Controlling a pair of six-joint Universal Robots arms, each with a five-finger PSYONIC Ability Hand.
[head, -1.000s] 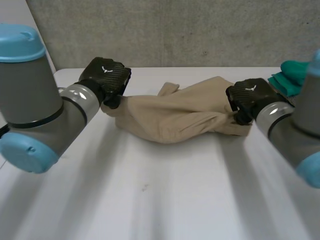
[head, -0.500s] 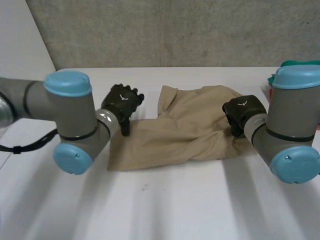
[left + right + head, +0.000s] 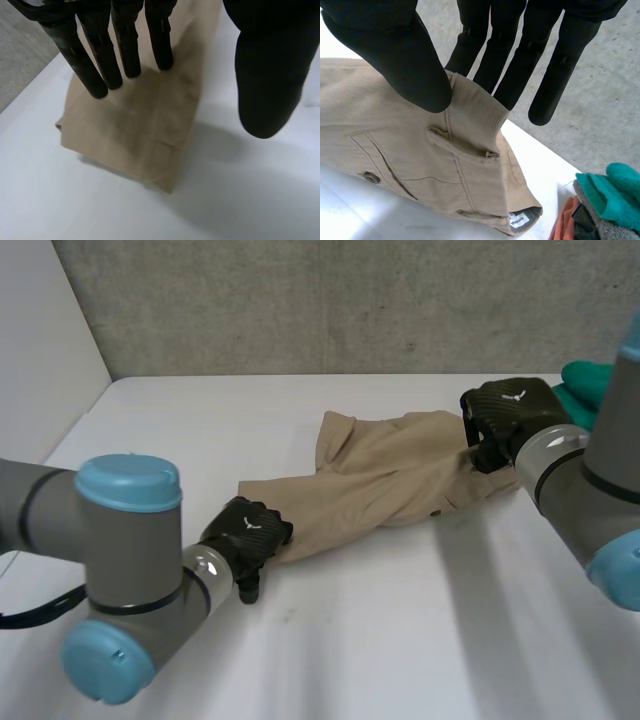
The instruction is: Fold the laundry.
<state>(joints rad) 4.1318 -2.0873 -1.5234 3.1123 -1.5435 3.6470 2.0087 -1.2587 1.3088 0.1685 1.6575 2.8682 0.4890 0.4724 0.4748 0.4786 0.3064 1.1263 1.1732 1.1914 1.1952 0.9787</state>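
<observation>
Trousers (image 3: 400,485) across the tabletop (image 3: 400,640): left hand (image 3: 245,532) on near leg end, right hand (image 3: 510,412) at far waistband, cloth pile (image 3: 582,382) beyond.

Head camera looks down; close wrist cameras share the trousers (image 3: 400,480).

- One pair of tan trousers (image 3: 390,480).
- Two hands: left hand (image 3: 245,535) at the trousers' hem, right hand (image 3: 510,415) at their waistband.
- One teal cloth (image 3: 615,187) and one orange cloth (image 3: 563,222), beside the waistband.

**Robot lab, test bench**

Left arm (image 3: 110,570) & right arm (image 3: 600,500), grey joints w/ blue caps, at a plain white table (image 3: 400,640). Bare concrete wall (image 3: 350,300) behind. On table: trousers (image 3: 400,485) + pile of cloths (image 3: 580,380).
</observation>
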